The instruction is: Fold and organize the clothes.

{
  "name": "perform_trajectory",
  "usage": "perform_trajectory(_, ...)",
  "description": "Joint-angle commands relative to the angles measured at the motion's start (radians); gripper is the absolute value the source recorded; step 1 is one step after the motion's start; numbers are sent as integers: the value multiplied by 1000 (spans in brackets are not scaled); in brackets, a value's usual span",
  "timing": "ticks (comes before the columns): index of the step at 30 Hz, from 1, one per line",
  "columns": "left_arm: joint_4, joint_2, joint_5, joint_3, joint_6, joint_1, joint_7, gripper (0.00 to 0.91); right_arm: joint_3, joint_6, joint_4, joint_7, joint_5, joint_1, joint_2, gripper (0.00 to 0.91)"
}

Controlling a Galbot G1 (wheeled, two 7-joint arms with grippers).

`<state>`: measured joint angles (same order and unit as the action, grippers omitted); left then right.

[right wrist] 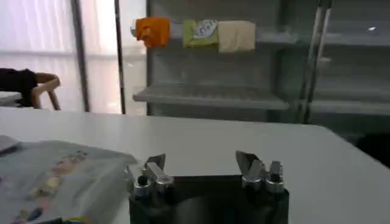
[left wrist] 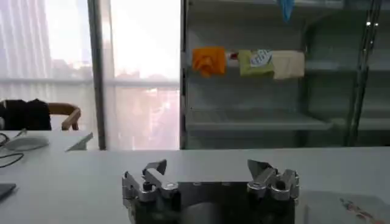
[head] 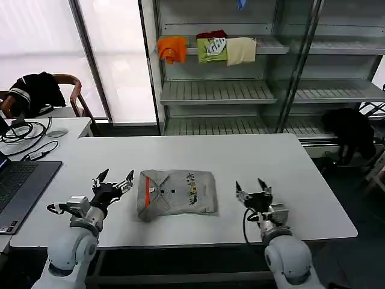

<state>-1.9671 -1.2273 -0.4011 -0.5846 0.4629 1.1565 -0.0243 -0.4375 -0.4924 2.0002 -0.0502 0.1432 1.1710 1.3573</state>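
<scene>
The light grey cotton T-shirt [head: 177, 192] lies folded between the open, empty left gripper [head: 112, 180] and right gripper [head: 253, 189], folding apparently finished.

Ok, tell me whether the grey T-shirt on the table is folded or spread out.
Folded. The grey T-shirt lies as a compact rectangle on the white table, sleeves tucked away, its chest print and red-orange neck strip facing up.

I see both of my arms reaching forward from my body, low and level with each other. My left gripper [head: 114, 178] has its fingers spread wide apart, tips pointing ahead and away from me, holding nothing. My right gripper [head: 252, 188] sits well apart from the left, its fingers also spread, tips pointing forward, holding nothing. Both wrists are level.
</scene>
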Motion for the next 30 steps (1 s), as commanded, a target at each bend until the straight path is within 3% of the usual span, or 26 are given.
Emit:
perform_trajectory(1, 50, 0, -146, -67, -43, 23, 11, 907, -127, -62, -23, 27, -82, -45, -106, 907)
perform_trajectory(8, 74, 19, -166, -86, -89, 43, 12, 907, -124, -73, -26, 91, -23, -65, -94, 907)
perform_trajectory(19, 126, 39, -158, -87, -226, 56, 87, 907, -102, -54, -94, 111, 38, -111, -135, 907)
perform_trajectory(30, 107, 36, -166, -99, -192, 59, 98, 907, -92, -48, -51, 108, 54, -100, -130, 907)
